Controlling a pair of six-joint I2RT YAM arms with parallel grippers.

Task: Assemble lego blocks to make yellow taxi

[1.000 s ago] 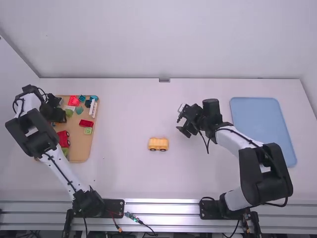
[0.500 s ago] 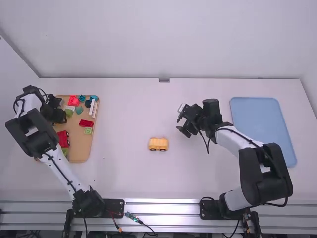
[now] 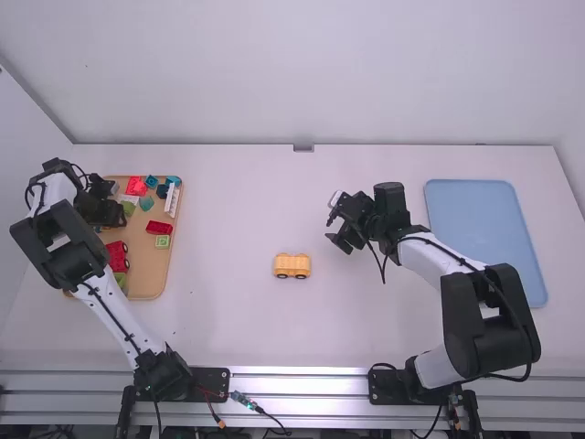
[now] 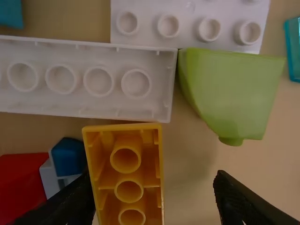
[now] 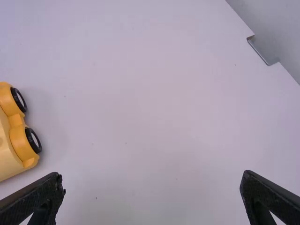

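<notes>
My left gripper is over the tray of loose blocks at the left. In the left wrist view the left gripper stands open above a yellow block, which lies hollow side up between its fingers, close beside one of them. A yellow wheeled car base sits on the middle of the table, its wheels toward the arm bases. To the right of it and farther from the bases is my right gripper. In the right wrist view the right gripper is open over bare table, the car base off to one side.
The tan tray holds red, green, blue and white blocks. White blocks and a green block lie close around the yellow block. A blue tray rests at the right, beside the right arm.
My left gripper has shifted very slightly over the tray, its fingertips a little to the right. The right arm and the car base have kept still.
</notes>
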